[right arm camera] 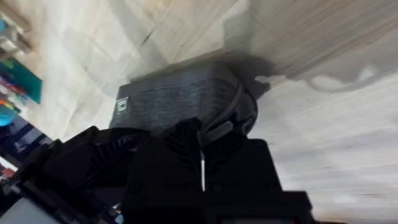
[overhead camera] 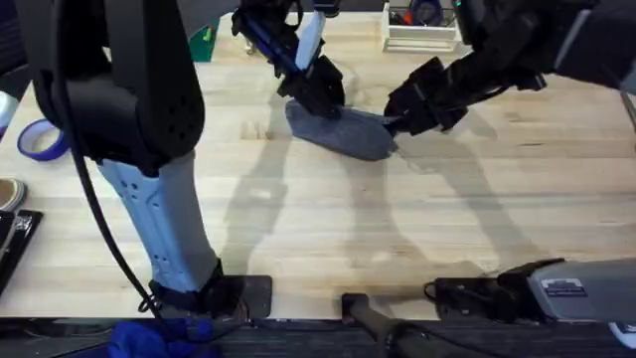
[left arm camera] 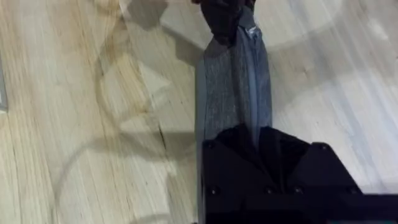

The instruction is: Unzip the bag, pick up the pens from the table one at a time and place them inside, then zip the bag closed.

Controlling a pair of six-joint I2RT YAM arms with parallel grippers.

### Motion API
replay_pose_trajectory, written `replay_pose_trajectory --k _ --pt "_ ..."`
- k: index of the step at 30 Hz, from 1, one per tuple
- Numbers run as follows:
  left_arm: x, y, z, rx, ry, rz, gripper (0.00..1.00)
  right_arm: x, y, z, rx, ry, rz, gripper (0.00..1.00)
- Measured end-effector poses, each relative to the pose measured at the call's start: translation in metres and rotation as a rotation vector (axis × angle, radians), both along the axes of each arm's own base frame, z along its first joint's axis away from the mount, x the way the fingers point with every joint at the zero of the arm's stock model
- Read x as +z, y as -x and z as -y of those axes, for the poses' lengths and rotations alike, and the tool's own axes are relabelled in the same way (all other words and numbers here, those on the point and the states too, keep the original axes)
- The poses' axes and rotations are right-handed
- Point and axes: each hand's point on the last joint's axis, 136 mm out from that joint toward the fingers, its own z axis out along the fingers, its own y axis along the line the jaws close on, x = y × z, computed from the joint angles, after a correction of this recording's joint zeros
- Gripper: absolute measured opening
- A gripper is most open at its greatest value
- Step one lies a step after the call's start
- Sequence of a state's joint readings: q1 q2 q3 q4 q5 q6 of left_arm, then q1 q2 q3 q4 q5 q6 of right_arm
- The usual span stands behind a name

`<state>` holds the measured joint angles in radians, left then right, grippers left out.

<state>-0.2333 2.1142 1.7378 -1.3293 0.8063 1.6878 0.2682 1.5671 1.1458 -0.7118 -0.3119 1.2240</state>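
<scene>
The blue-grey bag (overhead camera: 343,131) is held slantwise above the table (overhead camera: 328,234), toward the back middle. My left gripper (overhead camera: 320,99) is shut on its back edge, left of the middle; in the left wrist view the bag (left arm camera: 233,87) runs away from my left gripper (left arm camera: 258,134) to the other gripper (left arm camera: 227,18). My right gripper (overhead camera: 396,123) sits at the bag's right end. In the right wrist view the right gripper (right arm camera: 202,134) is shut at the zipper (right arm camera: 231,115) on the bag's (right arm camera: 168,99) end. The pens are out of view.
A blue-purple tape roll (overhead camera: 40,139) lies at the left edge, with dark items (overhead camera: 12,229) nearer the front. A white tray (overhead camera: 417,35) stands at the back right and a green object (overhead camera: 205,42) at the back left. Bare wood stretches in front of the bag.
</scene>
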Motion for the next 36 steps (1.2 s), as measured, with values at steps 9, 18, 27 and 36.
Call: replay_pose_trajectory --k 9,18,27,36 --pt "0.006 0.001 0.007 0.001 0.043 -0.008 0.042 0.014 0.002 0.015 -0.019 -0.013 0.019 0.031" --pt "0.005 0.002 0.009 -0.001 0.042 -0.008 0.041 0.012 0.006 0.027 -0.030 -0.019 -0.011 0.031" --pt "0.001 0.000 0.005 -0.004 0.012 0.003 0.041 0.014 0.009 0.052 -0.068 0.016 -0.016 0.030" --pt "-0.002 -0.004 -0.007 0.017 -0.018 0.006 0.042 0.026 0.005 0.078 -0.112 0.081 0.046 0.030"
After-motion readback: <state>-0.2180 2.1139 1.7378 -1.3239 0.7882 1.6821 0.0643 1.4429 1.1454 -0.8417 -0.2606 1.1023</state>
